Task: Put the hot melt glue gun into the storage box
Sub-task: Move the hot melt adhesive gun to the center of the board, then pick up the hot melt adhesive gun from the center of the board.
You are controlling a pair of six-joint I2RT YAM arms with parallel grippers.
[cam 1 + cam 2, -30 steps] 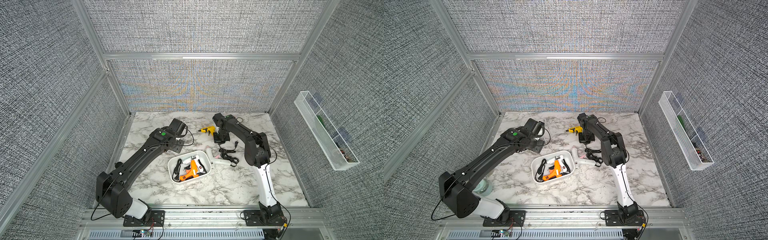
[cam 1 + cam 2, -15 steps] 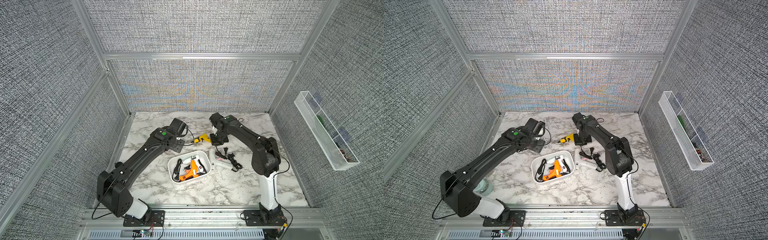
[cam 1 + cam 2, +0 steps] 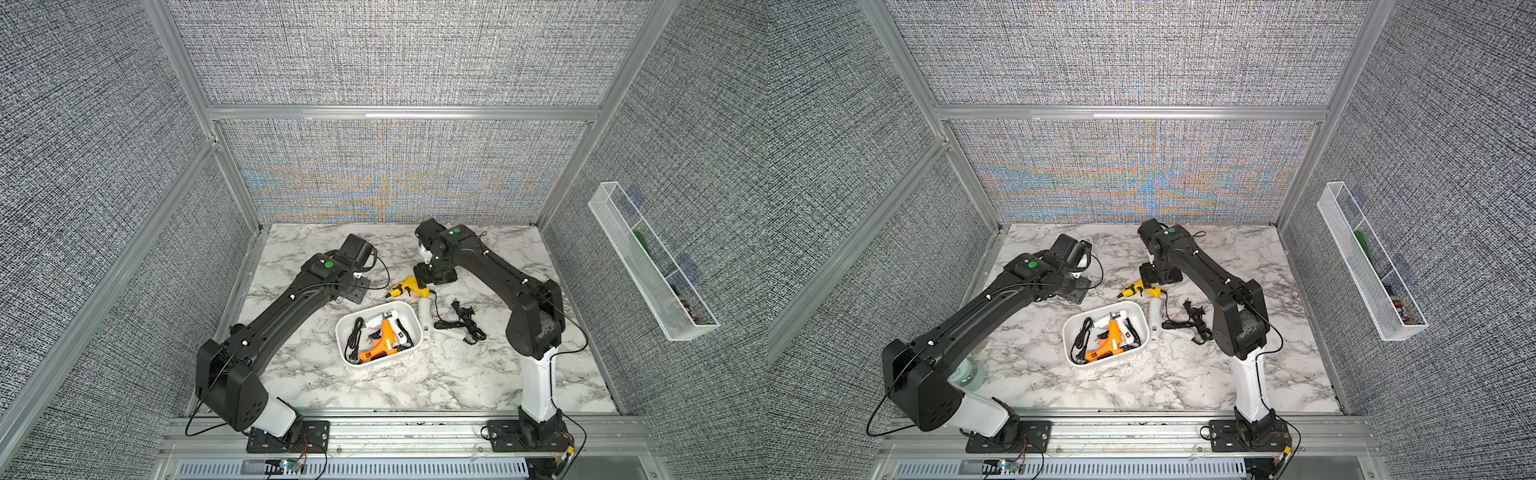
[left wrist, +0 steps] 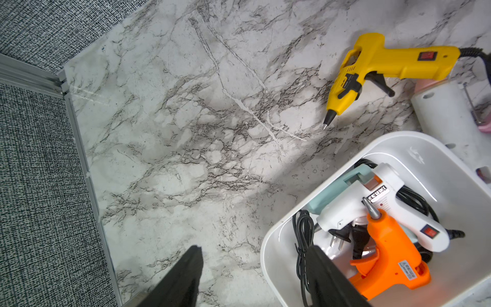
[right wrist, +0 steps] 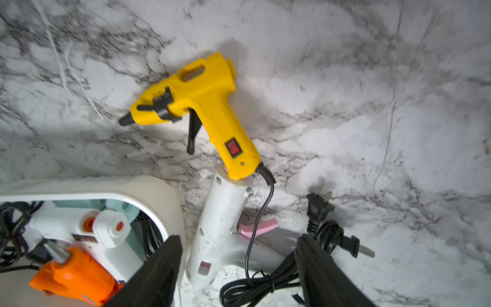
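A yellow hot melt glue gun (image 3: 405, 287) (image 5: 202, 106) lies on its side on the marble, just behind the white storage box (image 3: 388, 360) (image 4: 438, 170). Its handle end rests on the tip of a white glue gun (image 5: 223, 212) that lies beside the box. My right gripper (image 5: 239, 239) (image 3: 432, 279) hangs open above both guns and holds nothing. Left of the box, my left gripper (image 4: 255, 252) hovers open and empty over the box's corner. Inside the box lie an orange gun (image 4: 390, 255), a white gun (image 4: 372, 207) and a teal one, with black cords.
Coiled black cords with plugs (image 3: 463, 322) (image 5: 318, 210) lie to the right of the white gun outside the box. A long white wire-mesh tray (image 3: 648, 262) hangs on the right wall. Aluminium frame rails (image 4: 79, 148) border the marble at the left and front.
My right gripper brought the yellow glue gun from the back of the table toward the box, then opened. The gun now lies loose on the marble. The left arm has not moved.
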